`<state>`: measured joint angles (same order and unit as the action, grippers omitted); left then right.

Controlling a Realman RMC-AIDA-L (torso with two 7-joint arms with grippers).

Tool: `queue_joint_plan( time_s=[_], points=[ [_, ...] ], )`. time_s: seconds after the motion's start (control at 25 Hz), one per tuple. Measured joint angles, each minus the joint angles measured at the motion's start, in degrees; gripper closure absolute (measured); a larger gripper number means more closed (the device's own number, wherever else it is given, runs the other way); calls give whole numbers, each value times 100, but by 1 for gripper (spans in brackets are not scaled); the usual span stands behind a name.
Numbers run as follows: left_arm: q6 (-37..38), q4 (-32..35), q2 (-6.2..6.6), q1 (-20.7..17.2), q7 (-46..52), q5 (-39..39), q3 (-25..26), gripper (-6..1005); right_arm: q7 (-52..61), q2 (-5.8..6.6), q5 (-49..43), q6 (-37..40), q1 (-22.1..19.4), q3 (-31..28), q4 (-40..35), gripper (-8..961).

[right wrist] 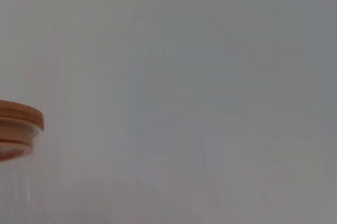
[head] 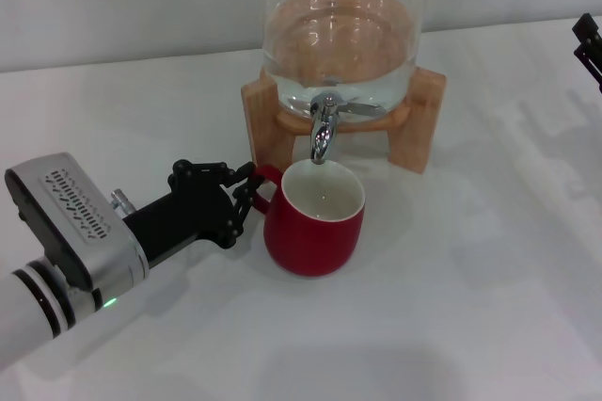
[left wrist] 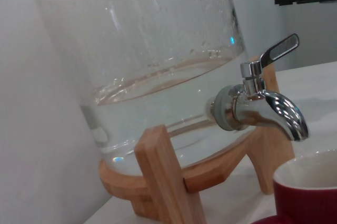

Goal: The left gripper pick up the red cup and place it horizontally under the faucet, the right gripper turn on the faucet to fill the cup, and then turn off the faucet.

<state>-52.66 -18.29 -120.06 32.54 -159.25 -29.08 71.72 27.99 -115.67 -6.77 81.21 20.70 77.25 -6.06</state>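
Only right claw point(head: 588, 43) tips, cropped

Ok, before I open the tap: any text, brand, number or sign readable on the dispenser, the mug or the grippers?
None readable in any view.
Glass water dispenser: no label showing.
Red cup: plain glaze, no print.
Faucet: bare chrome, no marking.
Left gripper: vented grey housing, no lettering.
Right gripper: only an edge shows, no text visible.
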Motion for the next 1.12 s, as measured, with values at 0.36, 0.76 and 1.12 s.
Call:
queue_joint_plan(
  time_s=[0.36, 0.76, 1.12],
  points=[
    [120, -12, 0, 30, 41, 2, -24, 835, -4, 0, 0, 0, 30, 0, 0, 111],
    [215, -61, 8, 32, 94, -6, -45, 725, -12, 0, 0, 0, 63, 0, -7, 112],
    [430, -146, -7, -73, 173, 3, -45, 724, -20, 0, 0, 0, 69, 0, -10, 112]
  ],
)
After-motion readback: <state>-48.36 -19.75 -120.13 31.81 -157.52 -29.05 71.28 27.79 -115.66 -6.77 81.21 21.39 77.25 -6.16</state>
